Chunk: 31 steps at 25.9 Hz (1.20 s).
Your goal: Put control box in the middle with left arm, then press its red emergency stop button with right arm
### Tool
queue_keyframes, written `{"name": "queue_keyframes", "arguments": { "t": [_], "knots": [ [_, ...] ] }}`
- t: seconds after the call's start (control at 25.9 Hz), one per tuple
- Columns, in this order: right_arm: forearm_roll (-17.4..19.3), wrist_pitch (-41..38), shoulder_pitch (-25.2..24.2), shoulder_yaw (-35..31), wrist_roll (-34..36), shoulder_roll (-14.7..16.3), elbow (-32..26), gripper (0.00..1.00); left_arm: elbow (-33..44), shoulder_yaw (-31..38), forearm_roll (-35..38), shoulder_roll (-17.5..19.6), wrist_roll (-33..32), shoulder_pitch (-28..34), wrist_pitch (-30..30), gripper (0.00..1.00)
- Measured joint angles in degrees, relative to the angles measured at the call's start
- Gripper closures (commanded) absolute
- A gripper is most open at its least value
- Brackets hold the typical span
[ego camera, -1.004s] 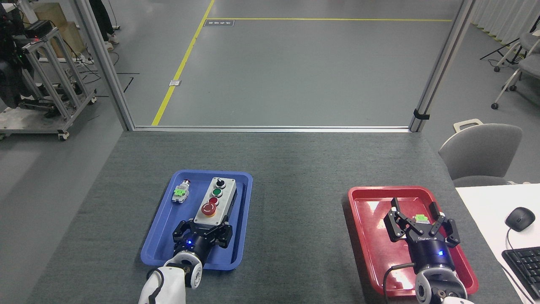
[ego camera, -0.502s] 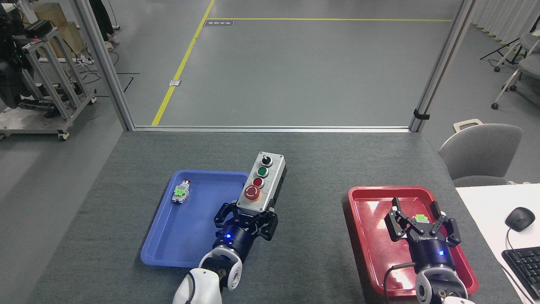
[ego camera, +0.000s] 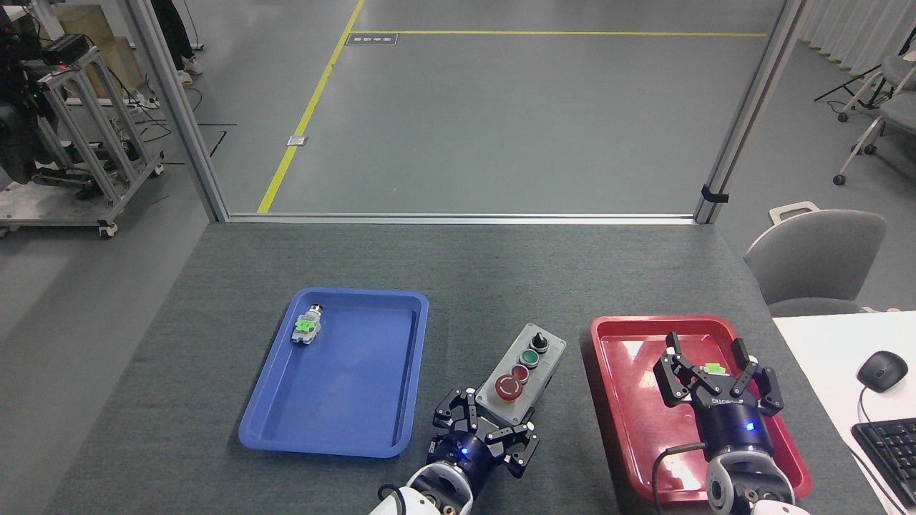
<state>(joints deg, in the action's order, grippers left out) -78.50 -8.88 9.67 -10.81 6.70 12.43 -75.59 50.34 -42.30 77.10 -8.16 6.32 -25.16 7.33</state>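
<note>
The control box (ego camera: 527,363), with a light grey face and black base, lies at a slant over the bare dark grey tabletop (ego camera: 486,286) between the two trays. Its big red emergency stop button (ego camera: 509,386) is at the near end, with the small red button, green button and black knob behind it. My left gripper (ego camera: 490,420) is shut on the box's near end, one finger on each side. My right gripper (ego camera: 710,373), the one with the cable loop, hangs open over the red tray (ego camera: 630,408), apart from the box. I cannot tell whether the box rests on the felt.
The blue tray (ego camera: 343,379) at the left holds only a small silver-and-green part (ego camera: 306,326). A small green part (ego camera: 713,369) shows between my right fingers in the red tray. At the right are a grey chair (ego camera: 816,257), a mouse (ego camera: 882,370) and a keyboard (ego camera: 891,443).
My left gripper has carried the control box out of the blue tray, to the right and nearer to me, to the spot between the trays. The right arm has barely moved.
</note>
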Motion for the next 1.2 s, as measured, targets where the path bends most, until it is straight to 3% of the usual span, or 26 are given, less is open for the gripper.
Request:
{"name": "queue_keyframes", "arguments": {
  "t": [0.04, 0.08, 0.15, 0.19, 0.35, 0.46, 0.77, 0.89, 0.93, 1.04, 1.16, 1.2],
  "knots": [
    [0.0, 0.0, 0.0, 0.0, 0.0, 0.0, 0.0, 0.00, -0.5, -0.3, 0.0, 0.0, 0.0, 0.0, -0.3, 1.00],
    [0.0, 0.0, 0.0, 0.0, 0.0, 0.0, 0.0, 0.00, -0.8, -0.4, 0.0, 0.0, 0.0, -0.1, -0.3, 0.87],
    [0.0, 0.0, 0.0, 0.0, 0.0, 0.0, 0.0, 0.00, -1.3, -0.6, -0.1, 0.0, -0.3, -0.1, 0.3, 0.47],
    [-0.1, 0.0, 0.1, -0.1, 0.0, 0.1, 0.0, 0.00, -1.3, -0.7, -0.1, 0.0, -0.7, -0.1, 0.3, 0.36],
    [-0.1, 0.2, 0.2, -0.3, 0.0, 0.3, 0.0, 0.00, -1.2, -0.8, -0.2, 0.0, -2.2, -0.1, 1.8, 0.14],
    [-0.1, 0.4, 0.2, -0.4, 0.1, 0.4, 0.0, 0.00, -0.9, -0.8, -0.2, 0.0, -2.3, -0.1, 2.0, 0.04],
    [0.0, 0.3, 0.2, -0.3, 0.2, 0.7, 0.8, 0.00, 4.5, -0.5, -0.3, 0.2, -4.1, 2.6, 2.0, 0.02],
    [0.0, 0.2, 0.2, -0.3, 0.2, 1.0, 0.9, 0.01, 10.8, -0.1, -0.4, 3.4, -5.5, 6.1, 1.6, 0.02],
    [0.0, 0.1, 0.2, -0.2, 0.3, 1.1, 0.9, 0.06, 13.5, 0.2, -0.5, 5.2, -5.9, 7.3, 1.7, 0.02],
    [-0.1, -1.2, 1.1, -0.1, 0.7, 1.4, 0.9, 0.43, 22.1, 2.3, -1.6, 10.1, -6.1, 11.1, 1.0, 0.02],
    [-0.3, -7.2, 1.8, 0.2, 0.8, 1.8, 1.0, 0.97, 30.9, 6.7, -4.1, 15.4, -6.4, 15.3, -0.9, 0.02],
    [-0.5, -10.3, 1.9, 0.5, 0.8, 1.9, 1.1, 1.00, 33.1, 8.2, -5.0, 16.6, -6.3, 16.5, -1.9, 0.02]
  ]
}}
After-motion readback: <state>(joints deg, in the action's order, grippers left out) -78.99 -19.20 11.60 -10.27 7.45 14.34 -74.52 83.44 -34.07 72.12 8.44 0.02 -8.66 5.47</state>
